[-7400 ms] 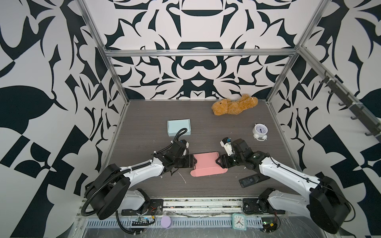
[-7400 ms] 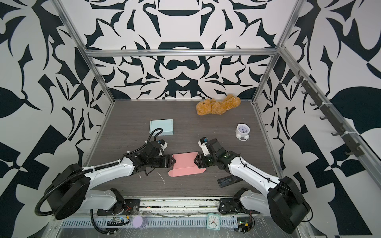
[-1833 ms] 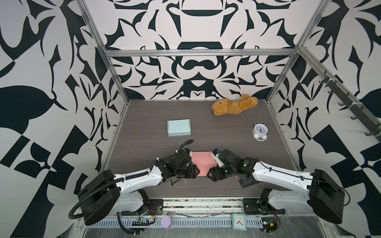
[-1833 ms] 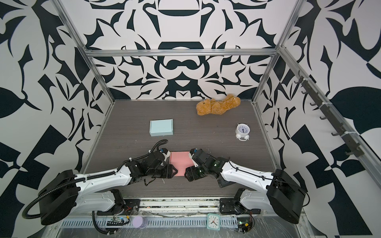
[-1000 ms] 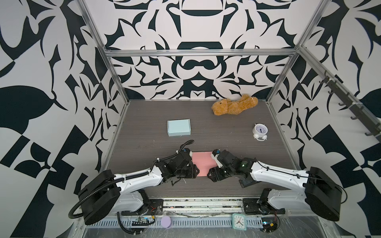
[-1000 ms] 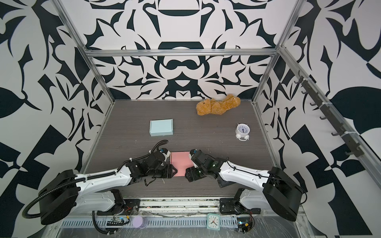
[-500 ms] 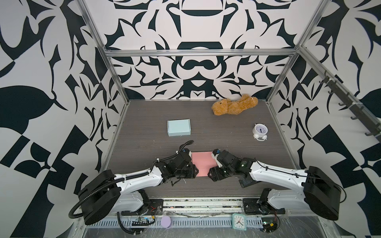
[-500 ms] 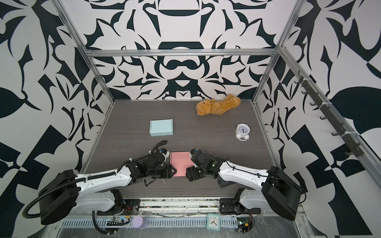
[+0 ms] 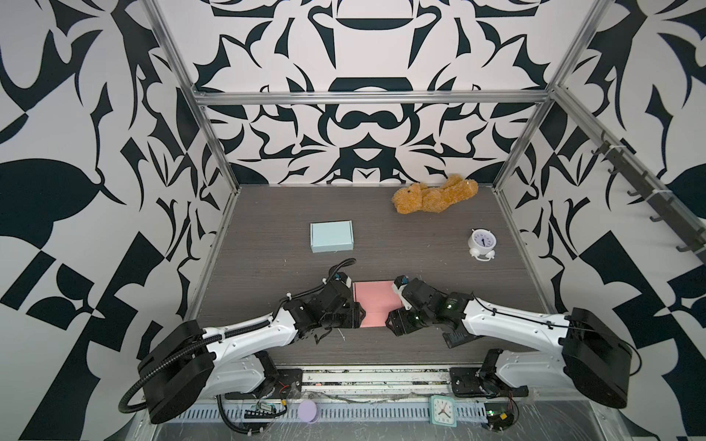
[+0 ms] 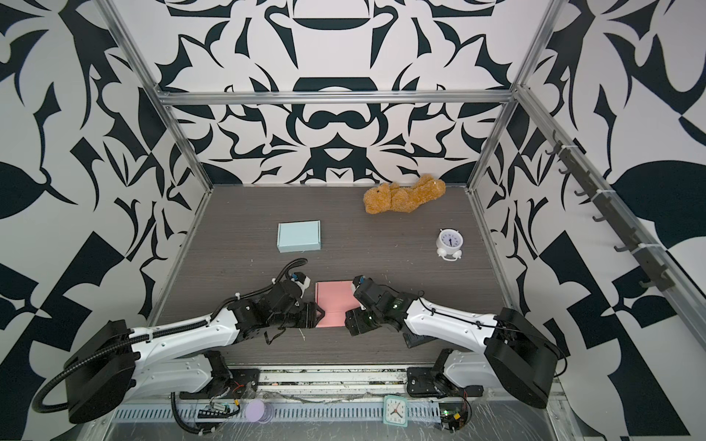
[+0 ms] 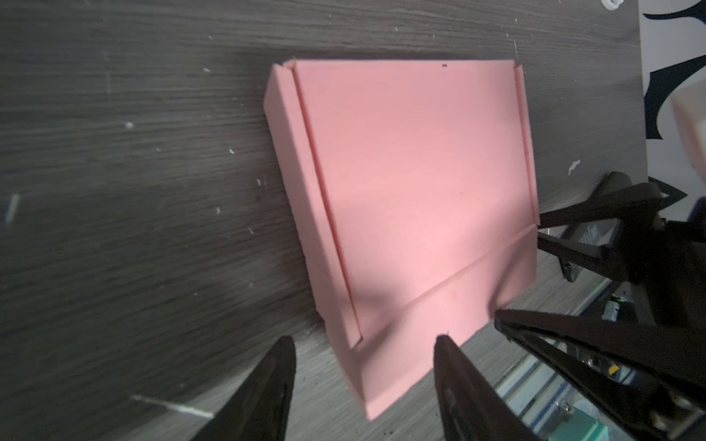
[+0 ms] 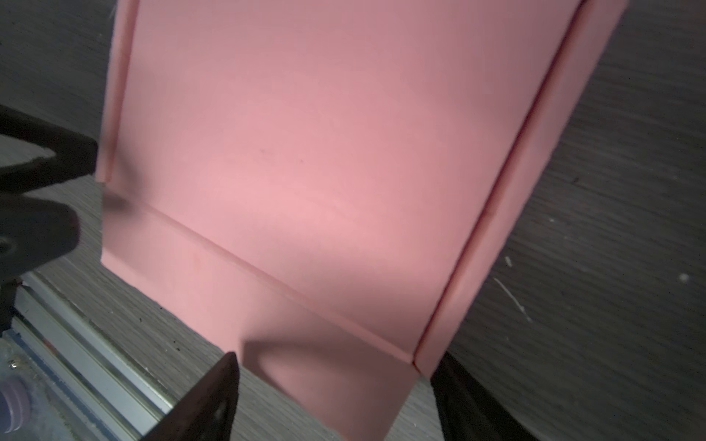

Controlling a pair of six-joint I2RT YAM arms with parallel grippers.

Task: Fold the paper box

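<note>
Both top views: pink box (image 9: 373, 301) lies flat on the table (image 9: 267, 275), close to the front rail (image 9: 382, 376), midway between the arms. Its long axis runs left-right, with the loose flap (image 9: 371, 321) at the near end. Left gripper (image 9: 359, 319) is at the near-left corner and right gripper (image 9: 390, 325) at the near-right, facing each other across the flap. We judge neither arm nearer. Blue box (image 9: 331, 236), teddy (image 9: 435, 198) and clock (image 9: 482, 242) sit well apart, further back. The clock numerals are too small to read.

Left wrist: left jaws spread, nothing pinched. The flap corner lies between the fingers (image 11: 267, 385), one tip over the flap edge; we can't tell if it touches. The crease runs across the box (image 11: 412, 172) toward the right gripper (image 11: 517, 271), whose jaws are also spread, astride the opposite flap corner. There is a tiny dark mark near the box's far edge, unreadable. The label on the right gripper body is blurred.

Right wrist: right jaws wide, flap corner between the fingers (image 12: 206, 397), no pinch that we can see. The box (image 12: 324, 172) fills the view, lid looks down, flap untucked. No print or brand on the pink card.

Our call: the next move turns on that crease. The flap hinges about a left-right line, so each gripper works its own corner.
</note>
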